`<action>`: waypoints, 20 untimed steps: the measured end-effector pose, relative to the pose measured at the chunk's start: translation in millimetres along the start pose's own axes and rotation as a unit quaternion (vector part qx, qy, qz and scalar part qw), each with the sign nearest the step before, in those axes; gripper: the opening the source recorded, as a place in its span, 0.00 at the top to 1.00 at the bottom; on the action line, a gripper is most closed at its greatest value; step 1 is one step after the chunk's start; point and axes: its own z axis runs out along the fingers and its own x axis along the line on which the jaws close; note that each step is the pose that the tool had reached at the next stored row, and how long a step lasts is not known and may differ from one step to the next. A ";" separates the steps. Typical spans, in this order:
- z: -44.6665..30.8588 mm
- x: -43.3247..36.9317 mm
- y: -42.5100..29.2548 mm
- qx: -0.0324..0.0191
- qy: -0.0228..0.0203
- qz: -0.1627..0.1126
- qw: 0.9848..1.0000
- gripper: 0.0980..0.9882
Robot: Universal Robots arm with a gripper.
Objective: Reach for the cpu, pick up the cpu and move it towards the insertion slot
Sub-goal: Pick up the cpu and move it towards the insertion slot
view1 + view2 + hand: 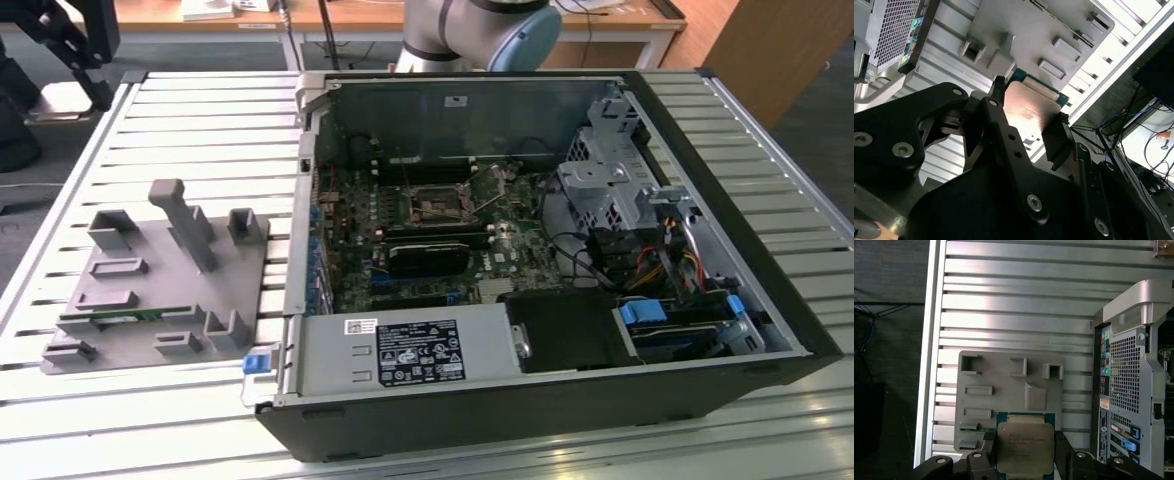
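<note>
jaws are pressing in on two opposite edges of the cpu [1025, 449], so the gripper [1025, 456] is clamping the chip between its black fingers [985, 450]. in the first wrist view the cpu is showing its silvery metal top and green rim, facing the camera, with one finger touching each side edge. in the second wrist view the same chip [1026, 112] is sitting flat between the dark fingers [1056, 140] of the gripper [1029, 125], its metal face catching a pale reflection. behind the held chip in both wrist views the grey plastic tray [1004, 400] is lying on the slatted metal table [1014, 305], so the cpu is hanging in the air above the tray's near edge, apart from its recesses. in the exterior view the tray [147, 300] is resting on the table [200, 130] toward the exterior view's left, with a thin green memory stick [127, 318] lying in one of its recesses. just beside the tray, toward the exterior view's right, the open computer case [534, 250] is lying on its side. inside it the insertion slot [438, 202] is sitting on the motherboard with its shiny frame and dark centre, well apart from the tray. the arm's pale base [474, 35] is standing behind the case.
</note>
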 end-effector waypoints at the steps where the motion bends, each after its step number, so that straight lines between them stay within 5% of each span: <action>1: 0.0 -0.9 0.0 0.000 0.000 0.000 1.000 0.50; 20: -0.2 -19.1 -0.6 0.000 0.000 0.000 1.000 0.50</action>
